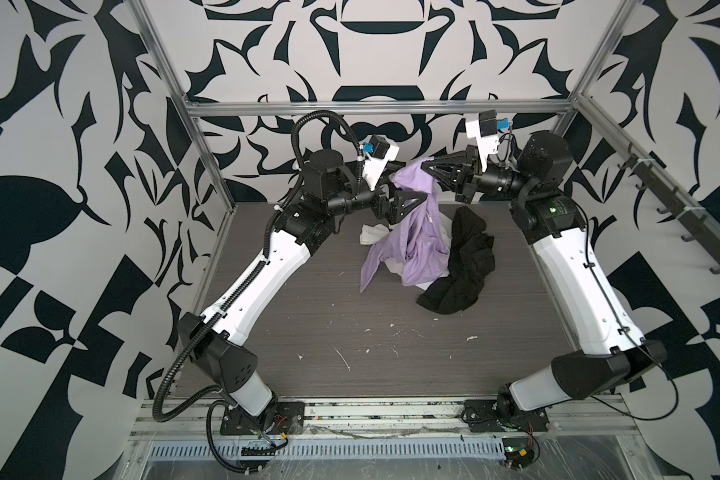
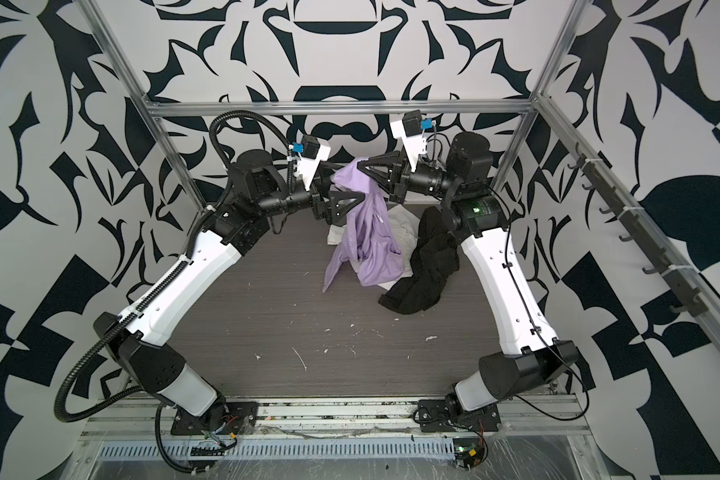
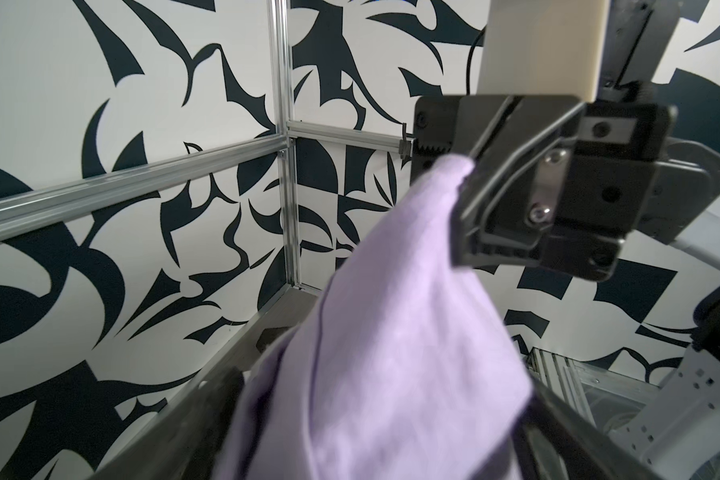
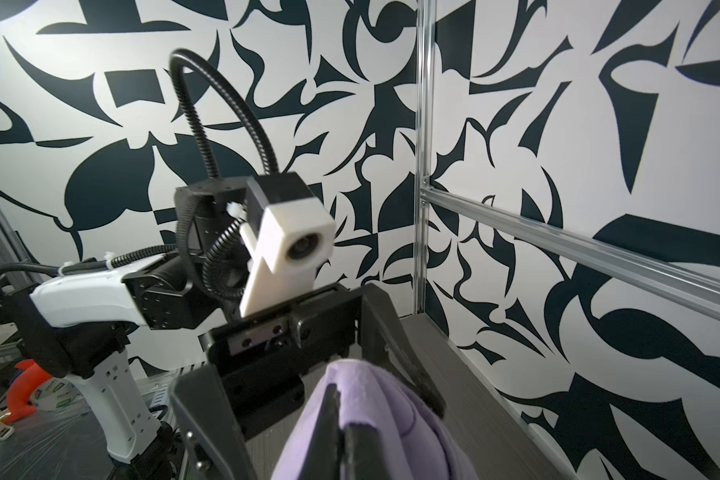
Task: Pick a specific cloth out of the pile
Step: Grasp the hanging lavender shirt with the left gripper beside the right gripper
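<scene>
The lilac cloth [image 1: 416,249] [image 2: 371,245] hangs from my right gripper [image 1: 425,167] [image 2: 361,163], which is shut on its top edge at the back centre. The cloth's lower folds still lie on the pile, over the white garment [image 1: 371,235] and beside the black garment [image 1: 462,266]. In the right wrist view the shut fingers [image 4: 352,449] pinch the lilac fabric [image 4: 395,415]. My left gripper [image 1: 408,189] [image 2: 346,187] stands open just below, one finger on each side of the hanging cloth [image 3: 391,353]. Its own fingertips are blurred in the left wrist view.
The grey wood-grain table [image 1: 350,324] has small white flecks near the front. Metal frame rails [image 1: 375,107] and patterned walls close in the back and sides. A rail of hooks [image 1: 682,216] runs along the right wall.
</scene>
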You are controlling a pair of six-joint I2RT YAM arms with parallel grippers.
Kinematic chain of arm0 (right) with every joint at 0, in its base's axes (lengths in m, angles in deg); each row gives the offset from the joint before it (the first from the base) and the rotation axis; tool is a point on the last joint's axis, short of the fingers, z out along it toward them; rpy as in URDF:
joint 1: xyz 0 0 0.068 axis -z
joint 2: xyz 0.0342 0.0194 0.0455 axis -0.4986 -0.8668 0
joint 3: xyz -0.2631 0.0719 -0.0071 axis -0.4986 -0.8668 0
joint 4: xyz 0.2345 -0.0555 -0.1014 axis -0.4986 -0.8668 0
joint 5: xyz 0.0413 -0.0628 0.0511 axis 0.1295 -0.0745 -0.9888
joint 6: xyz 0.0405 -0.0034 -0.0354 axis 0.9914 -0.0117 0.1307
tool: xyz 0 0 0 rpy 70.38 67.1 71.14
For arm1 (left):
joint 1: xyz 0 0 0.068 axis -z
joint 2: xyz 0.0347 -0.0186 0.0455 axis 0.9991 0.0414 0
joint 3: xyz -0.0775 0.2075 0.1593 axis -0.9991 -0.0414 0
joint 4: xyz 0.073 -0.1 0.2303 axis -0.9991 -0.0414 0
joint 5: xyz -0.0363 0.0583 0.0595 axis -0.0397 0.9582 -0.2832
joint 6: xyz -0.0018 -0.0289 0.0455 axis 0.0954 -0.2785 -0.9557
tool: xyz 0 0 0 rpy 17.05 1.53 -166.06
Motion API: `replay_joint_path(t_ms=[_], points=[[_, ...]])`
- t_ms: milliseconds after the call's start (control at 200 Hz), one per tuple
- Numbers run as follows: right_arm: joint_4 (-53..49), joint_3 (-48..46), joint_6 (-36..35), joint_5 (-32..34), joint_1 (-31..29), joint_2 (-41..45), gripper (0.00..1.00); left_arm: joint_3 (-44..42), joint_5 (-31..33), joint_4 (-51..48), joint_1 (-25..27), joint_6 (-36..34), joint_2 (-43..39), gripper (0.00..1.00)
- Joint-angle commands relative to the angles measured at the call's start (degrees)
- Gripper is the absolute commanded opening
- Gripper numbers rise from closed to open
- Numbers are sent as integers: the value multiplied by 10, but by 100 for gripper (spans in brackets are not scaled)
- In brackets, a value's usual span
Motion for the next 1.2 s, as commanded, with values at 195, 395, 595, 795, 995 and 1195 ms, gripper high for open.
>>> replay_joint_path(t_ms=[195, 395, 595, 795, 995, 1195], points=[[57, 19, 9, -11, -17, 26, 0, 19, -4, 13, 18, -5, 5, 86], [60, 5, 7, -7, -21, 31, 0, 16, -6, 10, 22, -4, 0, 50], [66, -9, 6, 1, -21, 40, 0, 0, 4, 11, 24, -6, -16, 27], [78, -33, 11, 11, -22, 50, 0, -21, 27, 14, 24, 1, -40, 16], [88, -71, 19, 21, -23, 73, 22, -46, 39, 32, 24, 11, -64, 10], [80, -112, 13, 41, -23, 108, 46, -58, 39, 46, 24, 32, -73, 6]])
